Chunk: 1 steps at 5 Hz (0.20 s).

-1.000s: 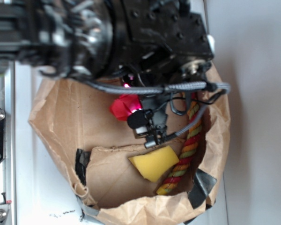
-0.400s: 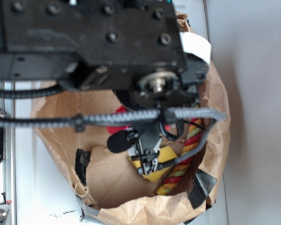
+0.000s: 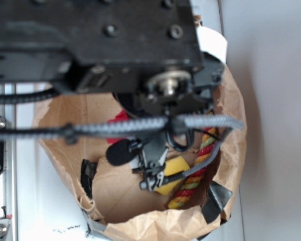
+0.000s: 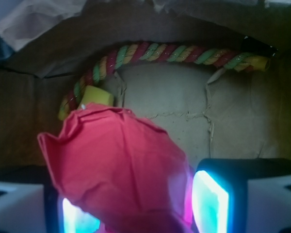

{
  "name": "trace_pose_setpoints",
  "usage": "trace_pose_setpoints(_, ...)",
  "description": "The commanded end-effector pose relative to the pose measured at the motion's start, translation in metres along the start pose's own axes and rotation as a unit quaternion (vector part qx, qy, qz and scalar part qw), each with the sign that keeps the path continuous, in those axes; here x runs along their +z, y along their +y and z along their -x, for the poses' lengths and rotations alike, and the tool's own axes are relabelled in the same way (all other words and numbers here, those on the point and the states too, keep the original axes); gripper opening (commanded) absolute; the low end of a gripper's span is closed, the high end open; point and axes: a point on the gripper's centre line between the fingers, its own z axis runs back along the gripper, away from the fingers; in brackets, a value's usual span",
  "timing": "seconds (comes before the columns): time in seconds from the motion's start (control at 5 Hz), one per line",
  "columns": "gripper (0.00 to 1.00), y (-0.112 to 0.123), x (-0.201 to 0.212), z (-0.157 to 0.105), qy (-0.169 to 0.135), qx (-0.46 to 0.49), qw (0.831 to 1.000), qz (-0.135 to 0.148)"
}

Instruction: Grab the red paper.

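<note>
Inside the brown paper bag (image 3: 72,125), lying open on the pale counter (image 3: 276,125), sit three things: the red paper (image 4: 119,167), a yellow sponge (image 3: 174,168) and a red-yellow-green twisted rope (image 3: 200,160). Exterior view: black arm body covers most of the bag's upper half; only a sliver of the red paper (image 3: 119,119) shows beside a cable, near the bag's middle. Rope runs along the bag's right wall, sponge just left of it toward the lower edge. Wrist view: the red paper sits between the two lit pads of the tool (image 4: 145,206), pads (image 4: 209,204) close on both sides, so the tool is narrowed onto it and appears to grip it. The paper is a creased lump, long axis slanting from the pads up toward the left, its peaked top near the sponge (image 4: 97,95). Rope (image 4: 160,52) arcs along the bag's far wall behind it.
</note>
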Motion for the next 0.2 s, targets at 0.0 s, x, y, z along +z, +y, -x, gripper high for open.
trace_pose_setpoints(0.0, 0.0, -0.0092, 0.0144, -0.0059, -0.034, 0.003, 0.999, -0.015)
